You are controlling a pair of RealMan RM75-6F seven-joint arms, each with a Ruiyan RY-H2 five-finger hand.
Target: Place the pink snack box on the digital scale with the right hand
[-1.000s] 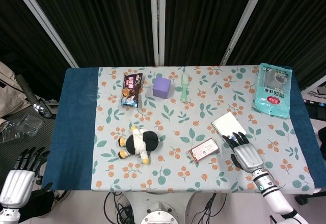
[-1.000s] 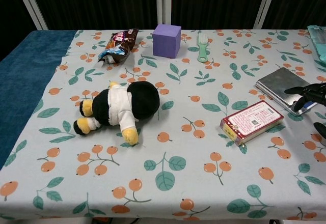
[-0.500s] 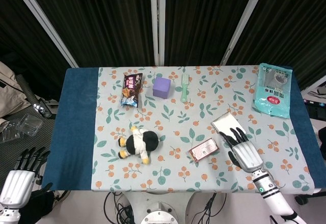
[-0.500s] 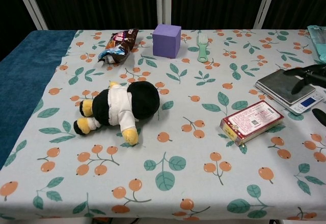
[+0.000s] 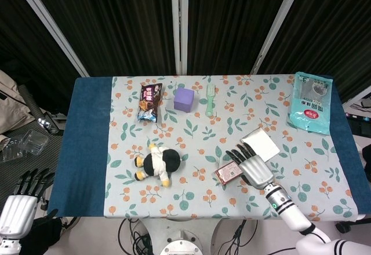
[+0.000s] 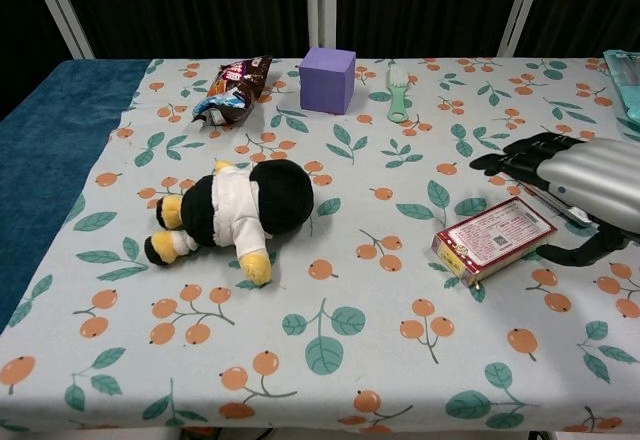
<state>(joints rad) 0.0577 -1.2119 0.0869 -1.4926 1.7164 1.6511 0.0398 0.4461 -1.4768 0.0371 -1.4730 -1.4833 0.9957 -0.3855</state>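
Right hand point(image 5: 253, 169) has swung leftward off digital scale point(image 5: 262, 142), fingers spread, holding nothing, now hovering over pink snack box point(image 6: 494, 239) lying on table beneath its fingertips; scale just behind.

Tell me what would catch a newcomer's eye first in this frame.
Probably the silver right hand, fingers spread, hovering at the right of the table just above the pink snack box and partly covering the digital scale. Next, the black and white plush toy lying on the floral tablecloth left of centre. The purple cube stands out at the far edge.
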